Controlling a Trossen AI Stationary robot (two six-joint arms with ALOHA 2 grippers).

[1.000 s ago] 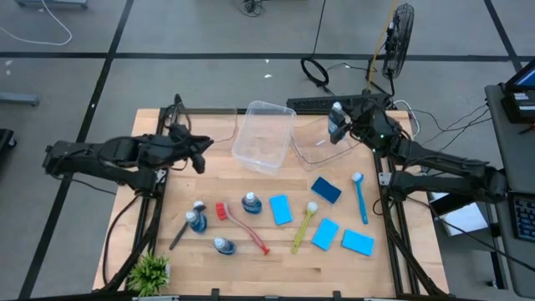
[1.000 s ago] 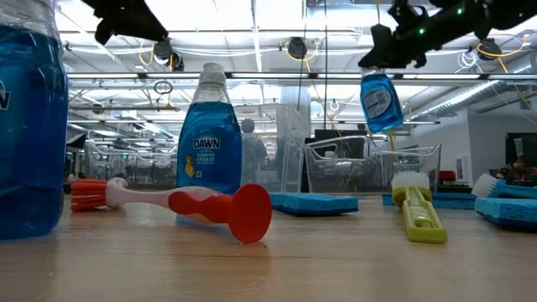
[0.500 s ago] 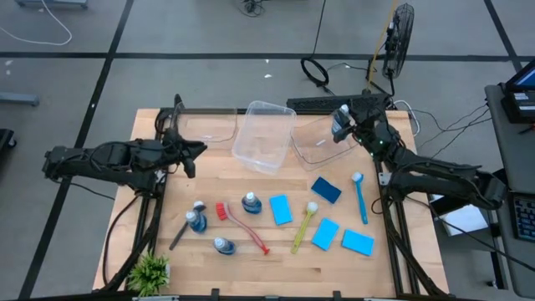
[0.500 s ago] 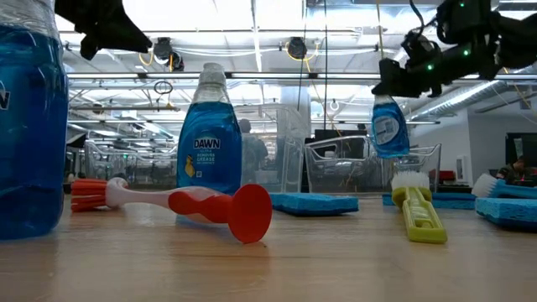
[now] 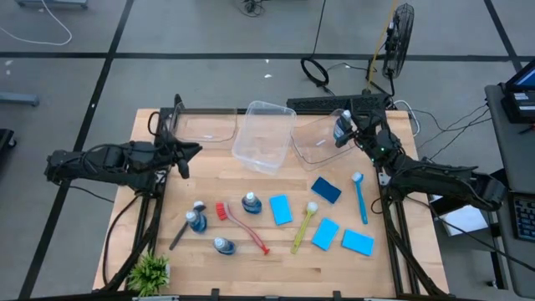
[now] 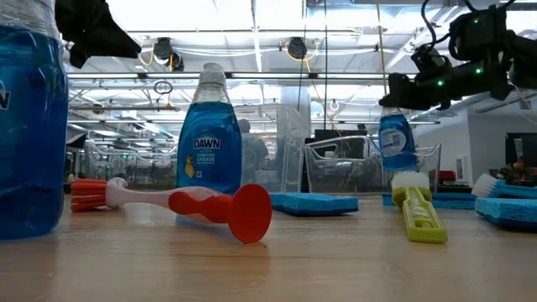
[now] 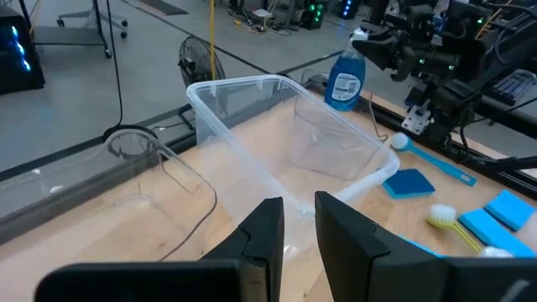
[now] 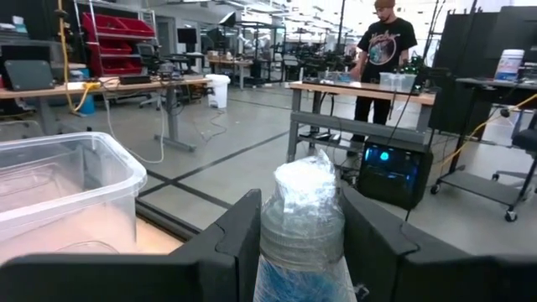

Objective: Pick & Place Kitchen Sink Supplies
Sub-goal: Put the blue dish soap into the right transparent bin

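My right gripper [image 5: 344, 130] is shut on a small clear bottle of blue liquid [image 6: 396, 139], which hangs over the right-hand clear bin [image 5: 320, 144]. My left gripper [image 7: 299, 225] hovers by the table's left edge near the left bin [image 5: 205, 125], its fingers a narrow gap apart with nothing between them. Three more bottles [image 5: 251, 202] stand on the table. Near them lie the red brush [image 5: 243, 227], grey brush [image 5: 179, 233], yellow brush [image 5: 302, 227] and blue brush [image 5: 360, 197], and several blue sponges [image 5: 280, 209]. My right gripper pinches the bottle at its top, the cap and neck [image 8: 299, 201], between its two fingers [image 8: 241, 243]. The fingers reach in about level from the table's right side. The bottle hangs upright below them, lifted clear, its body level with the bin's rim.
A third clear bin [image 5: 264, 135] stands in the middle at the far edge. A small green plant [image 5: 150, 272] sits at the near left corner. A person stands by a bench in the room beyond, in the right wrist view.
My right gripper has sunk with the bottle and shifted a little toward the table's right edge, so the bottle now hangs lower over the right bin, still upright. My left gripper has drawn back toward the table's left edge and dropped slightly.
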